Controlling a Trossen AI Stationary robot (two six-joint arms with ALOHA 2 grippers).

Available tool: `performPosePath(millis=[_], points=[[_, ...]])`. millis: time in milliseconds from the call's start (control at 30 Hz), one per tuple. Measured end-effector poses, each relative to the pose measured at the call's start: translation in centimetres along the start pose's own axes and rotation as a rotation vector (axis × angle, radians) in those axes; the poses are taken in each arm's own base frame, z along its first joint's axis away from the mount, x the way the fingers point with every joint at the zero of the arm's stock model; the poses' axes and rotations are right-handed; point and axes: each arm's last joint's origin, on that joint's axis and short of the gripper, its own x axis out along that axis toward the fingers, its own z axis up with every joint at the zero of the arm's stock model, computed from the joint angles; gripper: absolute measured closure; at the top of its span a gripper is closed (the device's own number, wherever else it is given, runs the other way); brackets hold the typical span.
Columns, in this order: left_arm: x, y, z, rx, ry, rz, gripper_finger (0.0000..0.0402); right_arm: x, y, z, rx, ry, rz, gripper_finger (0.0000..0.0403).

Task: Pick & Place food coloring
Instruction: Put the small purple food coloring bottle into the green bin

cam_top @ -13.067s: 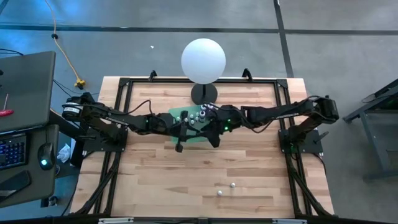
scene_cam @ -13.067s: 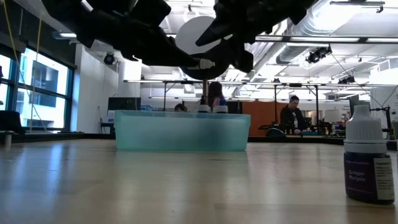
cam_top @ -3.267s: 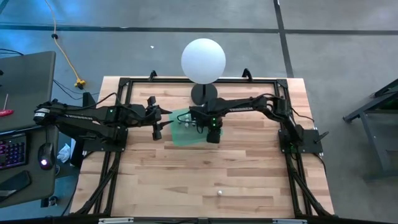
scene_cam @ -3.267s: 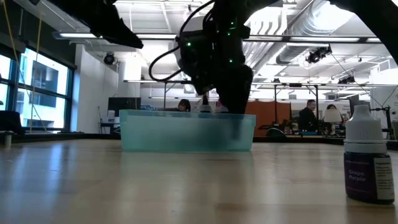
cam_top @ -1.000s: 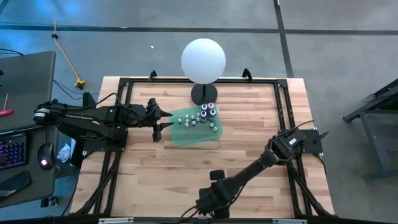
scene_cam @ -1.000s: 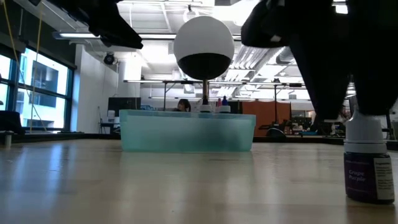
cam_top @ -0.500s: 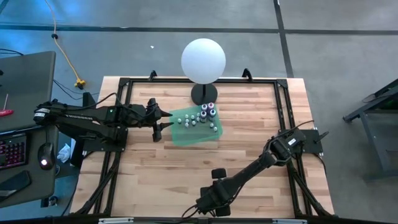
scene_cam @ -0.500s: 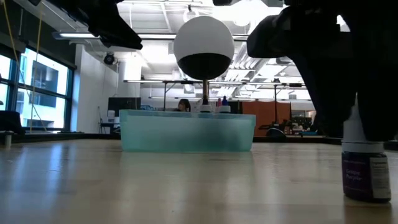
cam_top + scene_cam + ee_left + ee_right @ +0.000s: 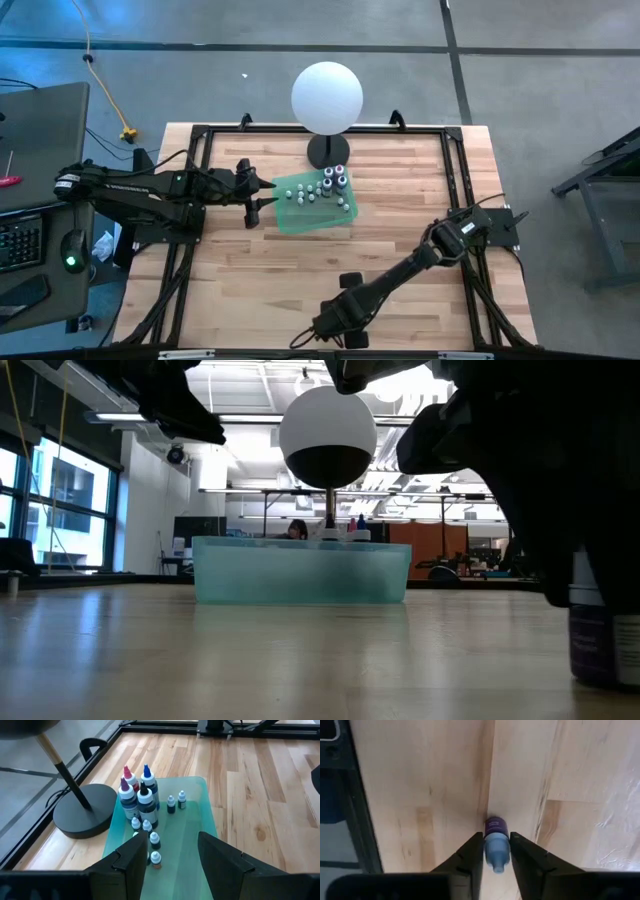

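A tiny food coloring bottle [image 9: 495, 828] with a purple label and a pale cap stands on the wood table near its front edge; it also shows in the low view [image 9: 606, 645]. My right gripper [image 9: 496, 856] is down over it and shut on it; in the high view it [image 9: 335, 322] hides the bottle. Several more small bottles [image 9: 326, 185] stand in the green tray [image 9: 310, 220] at the table's middle back. My left gripper [image 9: 172, 865] is open and empty, just off the tray's left end [image 9: 258, 196]. My right gripper pinches the bottle's pale cap [image 9: 496, 849] between its two fingers, one on each side. The fingers come from above, pointing down. In the low view the bottle stands upright with its base on the table.
A white globe lamp [image 9: 327, 97] on a black round base [image 9: 328, 150] stands right behind the tray. A black frame [image 9: 200, 135] runs around the table's edges. Bare wood lies between the tray and the front edge.
My right gripper has come lower over the purple bottle and now covers most of its cap in the low view. The bottle has shifted a little sideways along the table and stays upright. My left arm has moved up and back off the tray, and its gripper has opened wider.
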Motion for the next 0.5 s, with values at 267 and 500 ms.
performPosePath(millis=[267, 500], points=[[0.0, 0.0, -0.2, 0.004, 0.015, 0.005, 0.0231, -0.2, -1.2, 0.6, 0.012, 0.019, 0.028, 0.0355], [0.0, 0.1, -0.4, 0.016, 0.045, 0.008, 0.0231, -0.7, -4.3, 1.3, 0.011, 0.055, -0.04, 0.0329]])
